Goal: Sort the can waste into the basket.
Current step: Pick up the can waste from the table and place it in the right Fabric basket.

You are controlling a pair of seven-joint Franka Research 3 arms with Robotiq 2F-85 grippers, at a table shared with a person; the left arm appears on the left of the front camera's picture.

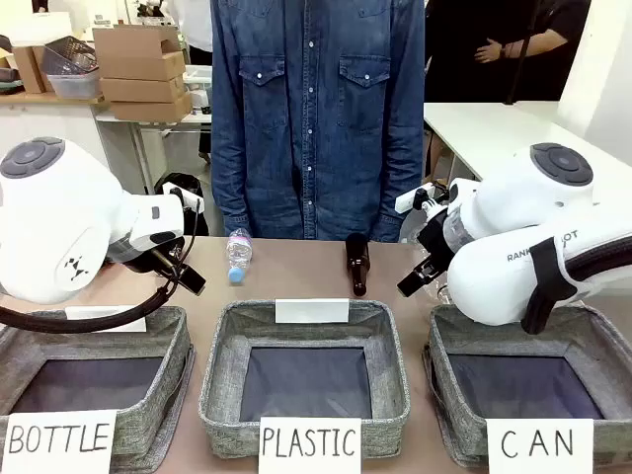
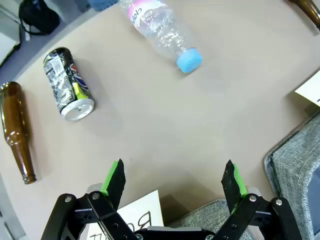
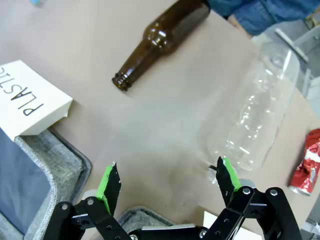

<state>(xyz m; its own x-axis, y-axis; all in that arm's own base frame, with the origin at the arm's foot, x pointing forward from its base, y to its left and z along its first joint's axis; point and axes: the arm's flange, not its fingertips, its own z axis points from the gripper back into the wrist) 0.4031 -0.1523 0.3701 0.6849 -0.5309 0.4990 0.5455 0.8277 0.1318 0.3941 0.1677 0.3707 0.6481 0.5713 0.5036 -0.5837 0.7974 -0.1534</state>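
A crushed black can [image 2: 69, 84] with a silver end and a red-blue logo lies on the tan table, ahead and left of my open left gripper [image 2: 175, 185]. Off to the right of my open right gripper [image 3: 167, 182] lies a crushed shiny red can [image 3: 306, 162], beyond a clear bottle. Nothing sits between either gripper's fingers. The grey basket [image 1: 456, 415] with the "CAN" card stands at the front right, under my right arm. In the front view my left gripper [image 1: 188, 276] hangs above the left basket's far edge and my right gripper [image 1: 417, 279] above the CAN basket's far corner.
Baskets marked "BOTTLE" [image 1: 178, 380] and "PLASTIC" [image 1: 222, 395] stand left and middle. On the table lie a brown bottle [image 2: 17, 131], a blue-capped plastic bottle [image 2: 160, 30], another brown bottle [image 3: 160, 37] and a clear plastic bottle [image 3: 255, 120]. A person in a denim shirt [image 1: 316, 109] stands at the far edge.
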